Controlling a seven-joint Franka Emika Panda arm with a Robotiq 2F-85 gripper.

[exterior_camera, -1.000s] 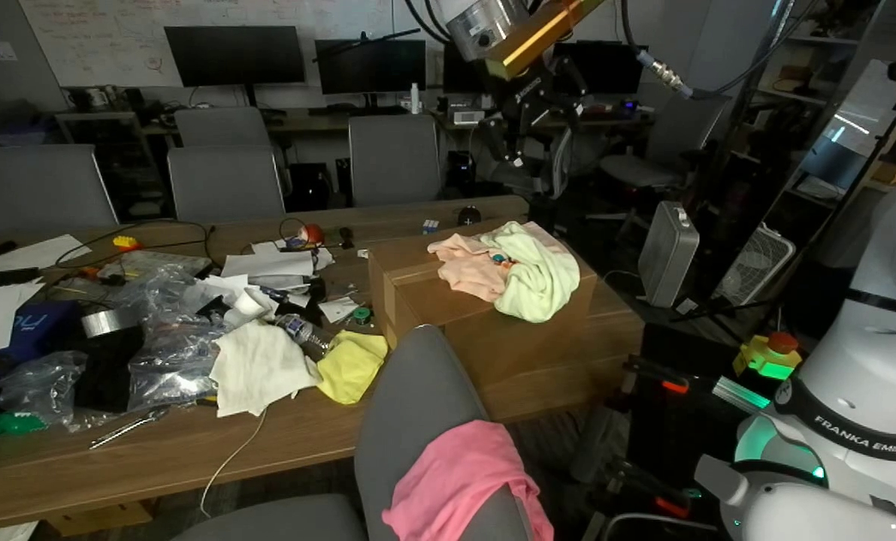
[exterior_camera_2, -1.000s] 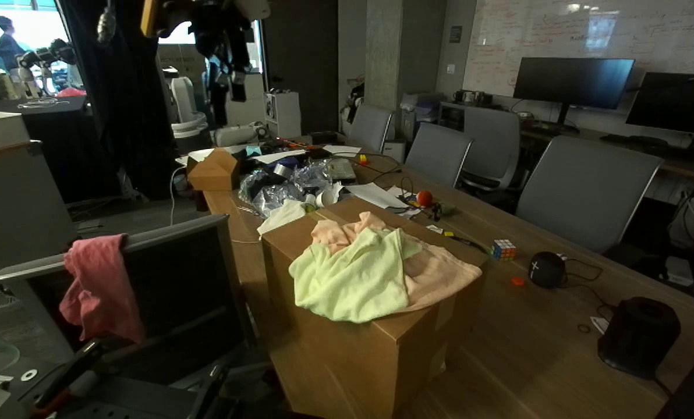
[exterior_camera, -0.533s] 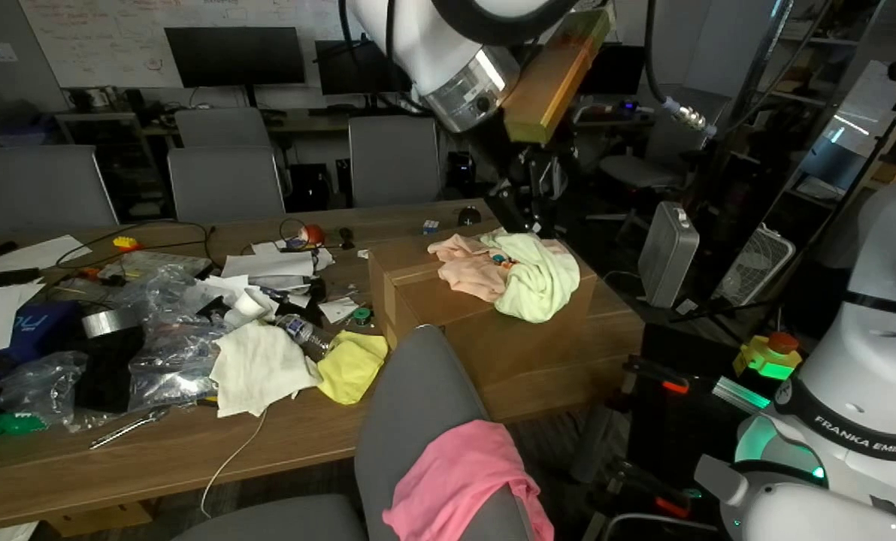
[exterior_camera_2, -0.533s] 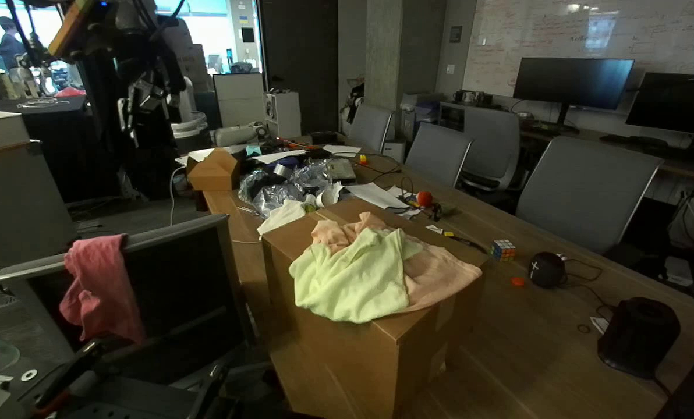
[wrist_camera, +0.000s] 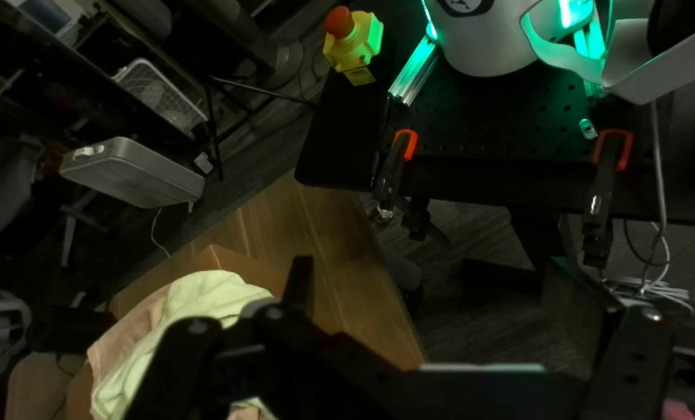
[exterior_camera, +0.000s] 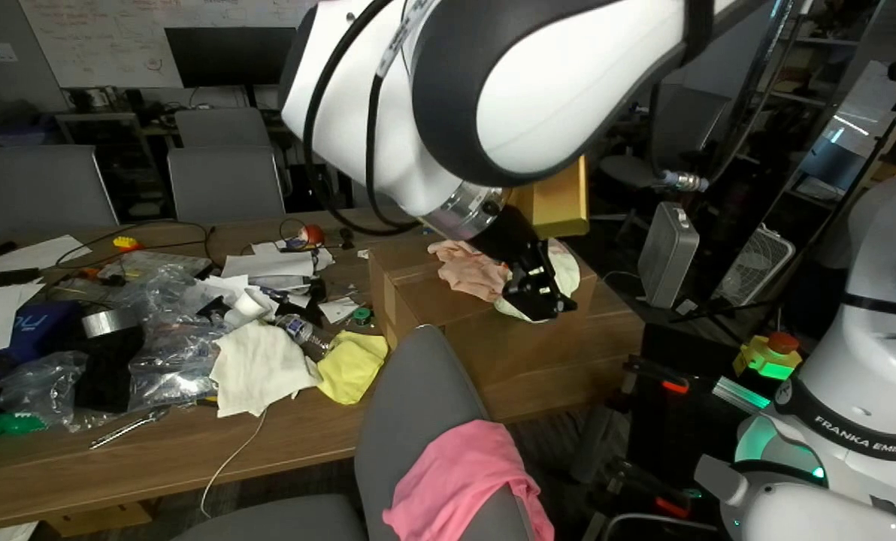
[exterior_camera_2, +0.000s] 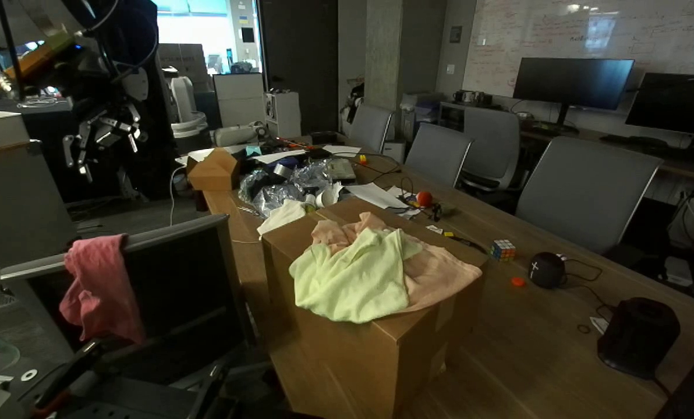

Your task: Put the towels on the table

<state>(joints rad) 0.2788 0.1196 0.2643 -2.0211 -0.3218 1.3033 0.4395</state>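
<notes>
Towel of bright pink cloth (exterior_camera: 467, 477), over grey chair (exterior_camera: 418, 391) beside brown cardboard box (exterior_camera: 418, 297). Approach probably in hand; calls for lowering, pinching. Plain in both exterior views, scarcely in wrist view. Black two-fingered gripper (exterior_camera_2: 109, 158), spread wide, empty, off box. Atop box, peach-pink towel (exterior_camera_2: 443, 274), pale yellow-green towel (exterior_camera_2: 350, 276).

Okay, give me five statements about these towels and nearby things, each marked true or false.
The bright pink towel hangs over a chair back. True.
The tool grips that towel. False: the tool is open and holds nothing.
The pale yellow-green towel rests on the cardboard box. True.
The peach-pink towel lies on the floor. False: the peach-pink towel is on that box too.
The cream-white cloth lies beside the small yellow cloth. True.
</notes>
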